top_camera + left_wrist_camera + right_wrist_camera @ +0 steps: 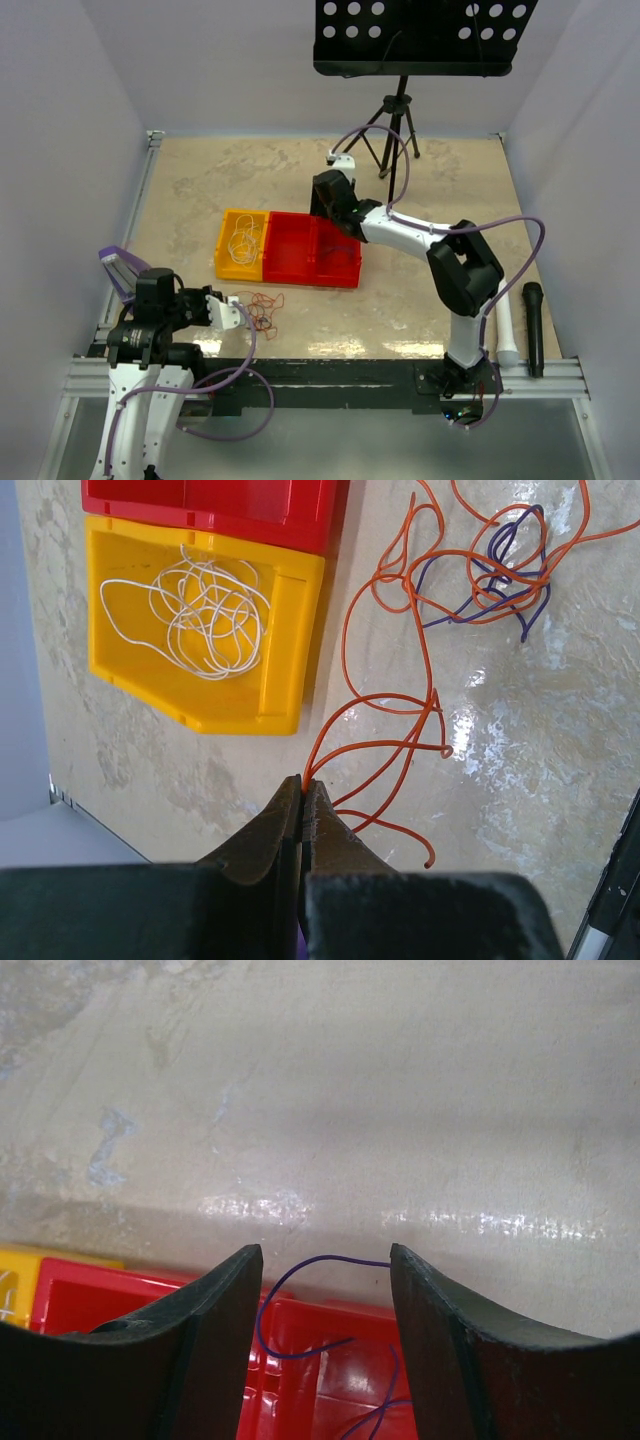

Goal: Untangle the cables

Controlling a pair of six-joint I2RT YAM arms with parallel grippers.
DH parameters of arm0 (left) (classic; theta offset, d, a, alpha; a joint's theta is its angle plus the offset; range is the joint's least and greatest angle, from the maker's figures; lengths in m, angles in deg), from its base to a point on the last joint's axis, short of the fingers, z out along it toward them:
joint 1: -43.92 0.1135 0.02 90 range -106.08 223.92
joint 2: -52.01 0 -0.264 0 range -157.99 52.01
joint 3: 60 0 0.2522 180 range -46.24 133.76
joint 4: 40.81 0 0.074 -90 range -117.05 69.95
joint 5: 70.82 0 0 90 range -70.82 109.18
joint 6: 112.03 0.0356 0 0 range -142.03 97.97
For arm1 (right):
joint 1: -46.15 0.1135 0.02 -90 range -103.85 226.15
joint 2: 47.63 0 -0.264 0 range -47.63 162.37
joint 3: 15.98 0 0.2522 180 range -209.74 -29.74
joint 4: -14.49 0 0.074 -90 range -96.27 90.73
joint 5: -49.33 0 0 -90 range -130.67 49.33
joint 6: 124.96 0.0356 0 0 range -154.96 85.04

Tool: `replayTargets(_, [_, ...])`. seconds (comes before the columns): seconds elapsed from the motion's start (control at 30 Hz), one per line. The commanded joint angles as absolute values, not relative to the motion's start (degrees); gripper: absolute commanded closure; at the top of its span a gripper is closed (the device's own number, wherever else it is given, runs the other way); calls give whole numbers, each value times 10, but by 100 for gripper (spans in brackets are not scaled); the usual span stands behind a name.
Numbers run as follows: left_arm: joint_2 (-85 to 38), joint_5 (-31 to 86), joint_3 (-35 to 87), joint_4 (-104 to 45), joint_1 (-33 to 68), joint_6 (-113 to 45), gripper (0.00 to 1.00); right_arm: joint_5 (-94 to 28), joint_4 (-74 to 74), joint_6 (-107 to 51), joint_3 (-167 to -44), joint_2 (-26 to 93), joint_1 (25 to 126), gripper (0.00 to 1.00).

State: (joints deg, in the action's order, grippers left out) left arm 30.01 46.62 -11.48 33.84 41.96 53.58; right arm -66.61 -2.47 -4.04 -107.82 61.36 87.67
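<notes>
Top cam: high behind my bases, looking down on the whole table (200, 190). Left wrist cam: close, aimed past my left gripper (303, 784) down at the yellow bin (290, 630) and orange cable (436, 715). Right wrist cam: very near, skimming the red bin (320, 1390) (bins show from top too).

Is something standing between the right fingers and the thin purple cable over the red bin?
Nothing visible does. The purple cable loops inside the open gap between the fingers of the right gripper, over the red bin.
</notes>
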Motion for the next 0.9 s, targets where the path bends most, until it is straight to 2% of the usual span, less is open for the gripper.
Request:
replayTargets(0.0, [304,477,-121,324,417,528,100,-671,-34,-33,-1119,610,882,44])
replayTargets(0.3, [306,472,-125,324,417,527,100,-675,-47,-24,-1151,642,897,49])
replayTargets(0.87, [308,474,-126,324,417,526,100,-733,-77,-16,-1149,647,920,53])
